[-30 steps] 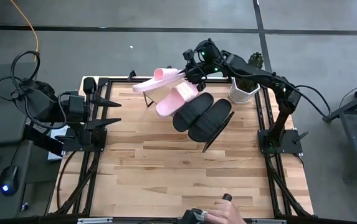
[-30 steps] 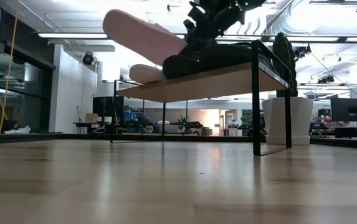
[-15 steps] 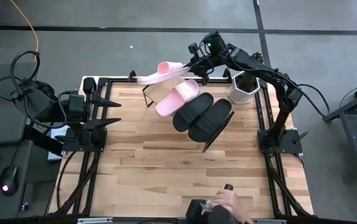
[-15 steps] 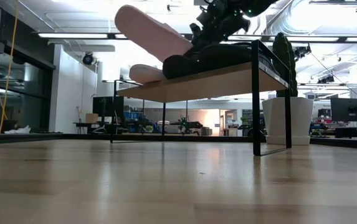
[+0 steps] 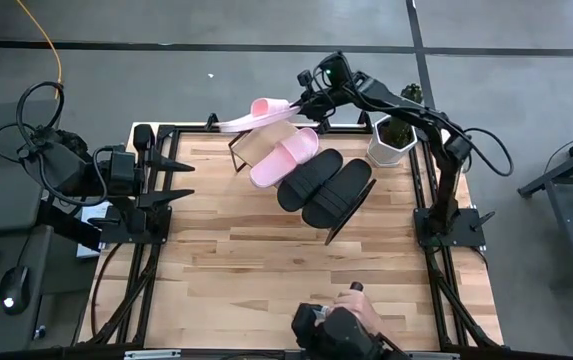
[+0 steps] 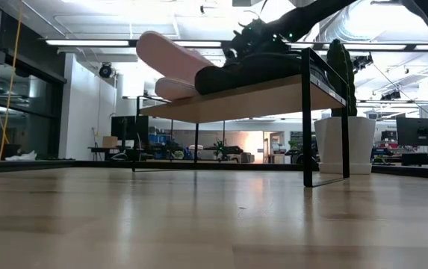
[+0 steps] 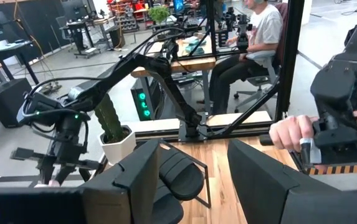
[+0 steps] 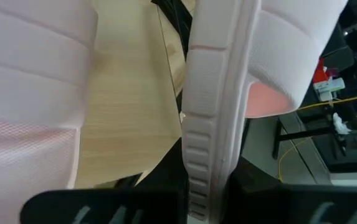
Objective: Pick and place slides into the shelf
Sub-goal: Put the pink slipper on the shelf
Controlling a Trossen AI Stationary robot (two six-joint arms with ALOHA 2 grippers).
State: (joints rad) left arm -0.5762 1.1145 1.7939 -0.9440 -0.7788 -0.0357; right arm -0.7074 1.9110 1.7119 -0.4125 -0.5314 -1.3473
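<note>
Pink slide (image 5: 254, 113) clamped in right jaws (image 5: 306, 103); three slides on shelf (image 5: 253, 148); left jaws (image 5: 179, 180) open.

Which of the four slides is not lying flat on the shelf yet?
The pink slide held on edge in the right tool, above the shelf's empty end; the other three lie flat.

Two slides (image 5: 284, 157) are showing pale pink, two (image 5: 324, 185) matte black; the shelf (image 5: 251, 146) is showing light wood on black framing.
</note>
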